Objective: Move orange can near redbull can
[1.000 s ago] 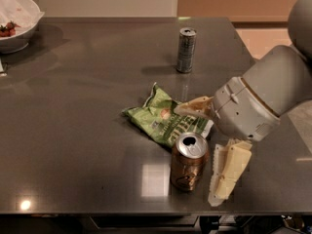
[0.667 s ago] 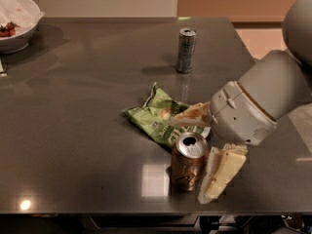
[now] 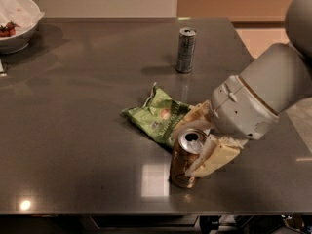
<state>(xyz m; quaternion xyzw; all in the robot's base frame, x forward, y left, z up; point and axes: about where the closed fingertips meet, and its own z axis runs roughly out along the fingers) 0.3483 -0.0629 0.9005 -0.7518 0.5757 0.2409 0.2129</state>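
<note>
Near front edge of table (image 3: 73,130): orange can (image 3: 184,165), stout copper cylinder, silver top, upright. Gripper (image 3: 187,147) straddles it, cream fingers still closing; not yet clamped for carrying. Just behind: crinkled green chip bag (image 3: 156,116). Redbull can (image 3: 185,50), slim, silver-grey, stands well apart, farther back.

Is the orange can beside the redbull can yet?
No: the orange can stands at the end effector near the front edge, the chip bag between it and the redbull can.
</note>
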